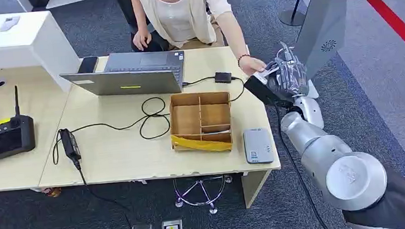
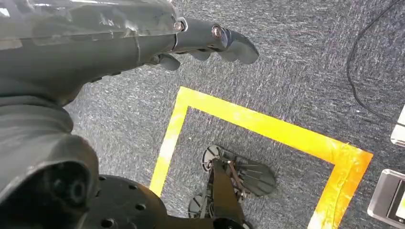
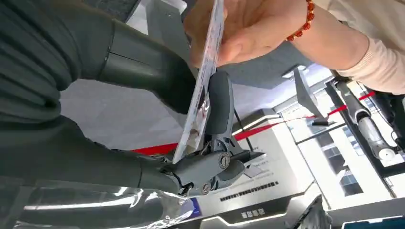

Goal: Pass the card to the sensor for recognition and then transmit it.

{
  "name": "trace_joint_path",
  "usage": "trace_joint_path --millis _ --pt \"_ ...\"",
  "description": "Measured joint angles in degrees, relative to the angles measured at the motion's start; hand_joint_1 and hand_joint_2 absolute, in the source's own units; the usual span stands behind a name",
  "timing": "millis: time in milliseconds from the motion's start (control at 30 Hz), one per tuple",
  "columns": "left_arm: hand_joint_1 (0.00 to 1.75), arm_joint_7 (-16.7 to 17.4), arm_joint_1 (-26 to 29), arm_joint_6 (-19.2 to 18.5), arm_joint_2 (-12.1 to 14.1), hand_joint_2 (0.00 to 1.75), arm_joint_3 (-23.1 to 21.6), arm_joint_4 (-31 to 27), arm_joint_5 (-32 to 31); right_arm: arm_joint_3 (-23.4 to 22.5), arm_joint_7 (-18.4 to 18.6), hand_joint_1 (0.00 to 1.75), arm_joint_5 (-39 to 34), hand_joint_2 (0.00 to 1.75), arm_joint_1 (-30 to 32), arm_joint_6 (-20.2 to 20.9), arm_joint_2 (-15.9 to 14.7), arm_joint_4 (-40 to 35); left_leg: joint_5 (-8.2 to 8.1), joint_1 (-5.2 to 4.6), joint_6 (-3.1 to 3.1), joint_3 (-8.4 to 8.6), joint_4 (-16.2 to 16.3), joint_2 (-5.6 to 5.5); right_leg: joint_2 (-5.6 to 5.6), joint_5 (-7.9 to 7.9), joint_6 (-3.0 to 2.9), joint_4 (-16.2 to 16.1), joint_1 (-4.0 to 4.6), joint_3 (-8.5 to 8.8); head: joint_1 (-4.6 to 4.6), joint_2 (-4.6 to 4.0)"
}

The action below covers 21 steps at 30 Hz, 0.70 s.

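My right hand (image 1: 286, 78) is raised beyond the table's right end and pinches a white card (image 1: 267, 73) between thumb and finger. In the right wrist view the card (image 3: 203, 81) stands edge-on against a dark finger (image 3: 218, 105). A person's hand (image 1: 251, 65) with a red bead bracelet grips the card's other end (image 3: 239, 33). The grey card sensor (image 1: 258, 145) lies flat on the table's front right corner. My left hand (image 2: 210, 40) hangs over the carpet, its fingers extended and holding nothing.
A partitioned cardboard box (image 1: 201, 120), a laptop (image 1: 129, 74), black cables and a power brick (image 1: 70, 144) lie on the wooden table (image 1: 120, 156). A black controller (image 1: 2, 138) sits at the left. A grey kiosk (image 1: 325, 15) stands behind my right hand.
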Motion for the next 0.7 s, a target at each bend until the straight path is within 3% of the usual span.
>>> trace_joint_path --millis 400,700 --pt "0.0 0.0 0.1 -0.4 0.1 0.0 0.0 0.0 -0.4 0.1 0.0 1.75 0.0 1.75 0.0 0.3 0.1 0.0 0.0 0.0 0.0 0.0 0.0 0.0 0.0 0.0 0.0 0.0 0.0 -0.01 0.0 0.0" --pt "0.0 -0.8 0.4 -0.4 0.1 0.0 0.0 0.0 0.4 0.7 -2.4 1.75 0.0 1.75 1.7 0.2 -0.2 0.0 0.0 0.0 0.0 0.0 0.0 0.01 0.04 0.0 0.0 0.0 0.0 -0.06 0.0 0.0"
